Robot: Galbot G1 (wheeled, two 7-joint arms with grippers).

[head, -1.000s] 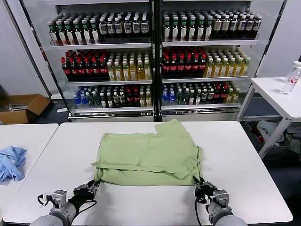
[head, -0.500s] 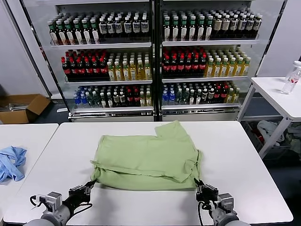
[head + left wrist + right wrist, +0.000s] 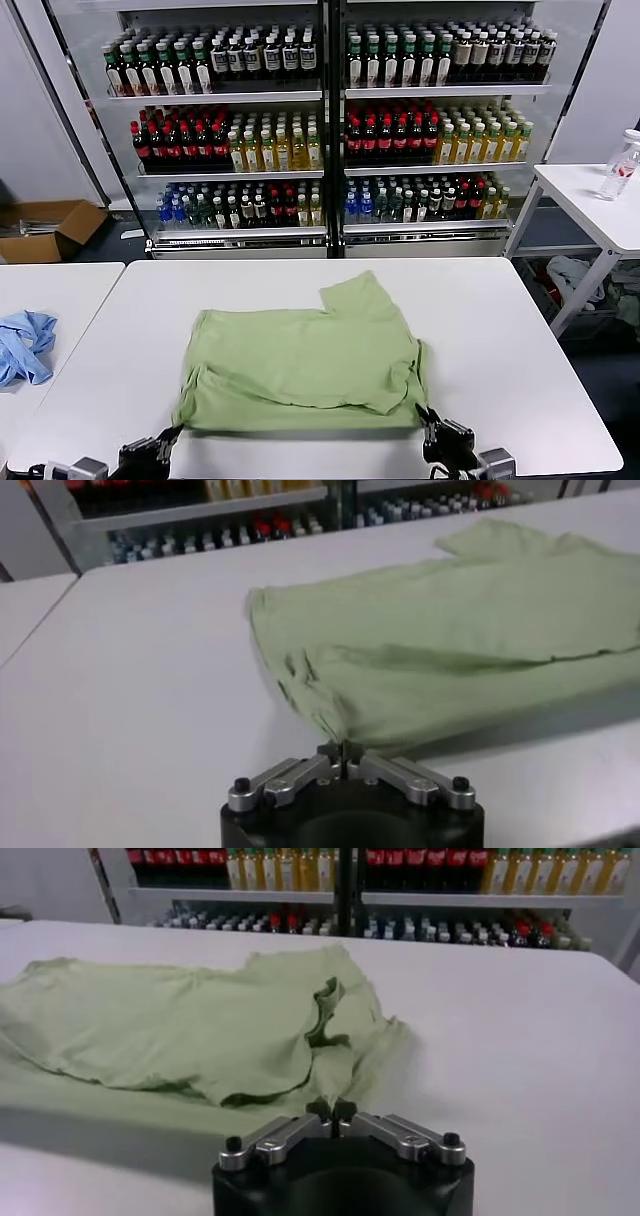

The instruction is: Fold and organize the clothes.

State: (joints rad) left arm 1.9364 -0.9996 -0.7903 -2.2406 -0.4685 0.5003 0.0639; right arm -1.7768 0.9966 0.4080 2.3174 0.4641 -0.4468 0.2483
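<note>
Fingers pinched together, the left gripper [image 3: 343, 750] clamps the near left corner of the green polo shirt [image 3: 300, 365], and the right gripper [image 3: 333, 1113] is likewise closed on the shirt's near right corner. Both grippers sit at the near edge of the white table [image 3: 520, 330], the left one [image 3: 160, 447] low at the near left, the right one [image 3: 432, 435] at the near right. The shirt lies partly folded across the middle of the table, one sleeve sticking out toward the far right. Its near hem is stretched in a fairly straight line between the two corners, close to the table's near edge. Bare tabletop lies open to the left, right and far side of the shirt. A small blue cloth [image 3: 25, 345] lies on a separate table to the left, well apart. Drink coolers [image 3: 325, 120] stand beyond the far edge.
</note>
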